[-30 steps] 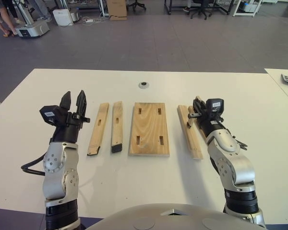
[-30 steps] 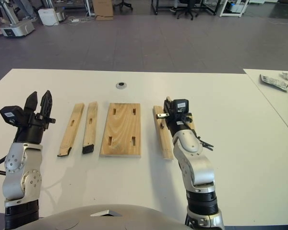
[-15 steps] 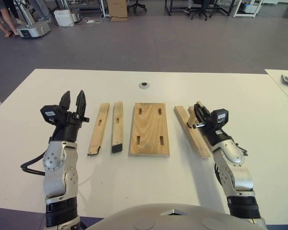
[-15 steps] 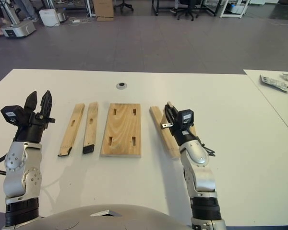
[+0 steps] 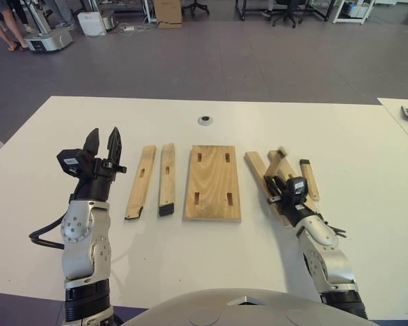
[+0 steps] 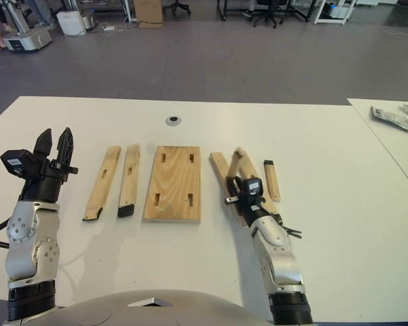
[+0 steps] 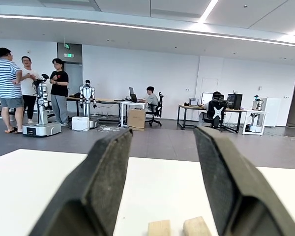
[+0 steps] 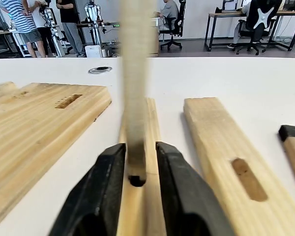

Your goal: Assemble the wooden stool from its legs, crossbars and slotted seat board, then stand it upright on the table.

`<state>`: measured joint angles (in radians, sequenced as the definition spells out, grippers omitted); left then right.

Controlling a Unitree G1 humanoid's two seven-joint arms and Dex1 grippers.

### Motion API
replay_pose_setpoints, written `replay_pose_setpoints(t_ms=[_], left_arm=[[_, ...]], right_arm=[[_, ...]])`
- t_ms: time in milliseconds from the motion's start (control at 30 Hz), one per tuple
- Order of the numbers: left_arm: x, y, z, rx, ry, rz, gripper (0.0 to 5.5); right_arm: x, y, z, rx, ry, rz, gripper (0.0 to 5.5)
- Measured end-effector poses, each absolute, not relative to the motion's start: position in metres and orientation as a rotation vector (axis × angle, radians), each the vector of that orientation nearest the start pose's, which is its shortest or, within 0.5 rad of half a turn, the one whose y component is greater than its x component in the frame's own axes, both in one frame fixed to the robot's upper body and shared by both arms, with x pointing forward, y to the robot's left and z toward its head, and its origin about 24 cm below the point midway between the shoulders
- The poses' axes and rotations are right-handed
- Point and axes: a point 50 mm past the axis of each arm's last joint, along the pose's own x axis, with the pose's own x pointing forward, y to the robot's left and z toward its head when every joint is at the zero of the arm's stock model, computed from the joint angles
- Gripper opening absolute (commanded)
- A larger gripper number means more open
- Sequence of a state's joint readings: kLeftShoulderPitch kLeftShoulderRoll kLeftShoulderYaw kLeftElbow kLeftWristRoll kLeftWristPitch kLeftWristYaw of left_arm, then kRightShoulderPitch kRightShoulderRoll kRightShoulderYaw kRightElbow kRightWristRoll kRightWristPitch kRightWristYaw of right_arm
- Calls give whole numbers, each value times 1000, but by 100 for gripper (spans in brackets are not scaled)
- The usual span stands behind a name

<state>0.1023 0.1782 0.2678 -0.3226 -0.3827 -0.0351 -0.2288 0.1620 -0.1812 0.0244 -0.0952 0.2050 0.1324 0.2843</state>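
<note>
My right gripper [image 8: 135, 169] was letting go of a thin crossbar [image 8: 134, 88] beside the seat board [image 5: 211, 180]. My left gripper [image 5: 103, 141] hung spread wide above the table [image 5: 367, 156]

We record the left gripper [image 7: 163, 133] in the foreground, its two dark fingers [image 7: 101, 187] standing well apart with nothing between them. Beyond them the white table [image 7: 34, 177] runs back to the middle of the frame. In the gap between the fingers, at the frame's near edge, one pale wooden end [image 7: 160, 228] lies just beside a second wooden end [image 7: 197, 226]; these are possibly stool legs, but too little shows to confirm. In the background stand a cardboard box [image 7: 136, 118] and desks [image 7: 194, 107].
</note>
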Motion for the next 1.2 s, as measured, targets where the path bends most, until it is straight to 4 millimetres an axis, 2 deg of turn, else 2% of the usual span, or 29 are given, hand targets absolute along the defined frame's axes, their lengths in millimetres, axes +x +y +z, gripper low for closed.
replay_pose_setpoints(t_ms=[167, 233, 333, 400, 667, 800, 900, 967, 1100, 1200], left_arm=[[218, 220, 108, -132, -335, -19, 230], [215, 216, 102, -138, -316, -14, 230], [209, 214, 105, -136, -337, 0, 230], [204, 214, 100, -146, -318, 28, 230], [196, 210, 97, -154, -316, 54, 230], [195, 209, 95, -149, -314, 60, 230], [194, 209, 96, -146, -318, 64, 230], [196, 209, 97, -146, -323, 67, 230], [200, 211, 101, -158, -349, 74, 230], [204, 214, 108, -186, -371, 44, 230]], right_arm=[[218, -168, 39, 18, 139, 348, 273], [217, -169, 44, 4, 176, 363, 314], [214, -174, 53, -31, 269, 359, 380], [210, -178, 58, -69, 344, 356, 400], [197, -180, 55, -98, 614, 399, 400], [196, -181, 54, -101, 710, 394, 325], [196, -183, 51, -114, 752, 376, 247], [200, -185, 50, -136, 749, 373, 212], [212, -194, 49, -403, 665, 420, 208], [237, -204, 54, -445, 616, 409, 208]])
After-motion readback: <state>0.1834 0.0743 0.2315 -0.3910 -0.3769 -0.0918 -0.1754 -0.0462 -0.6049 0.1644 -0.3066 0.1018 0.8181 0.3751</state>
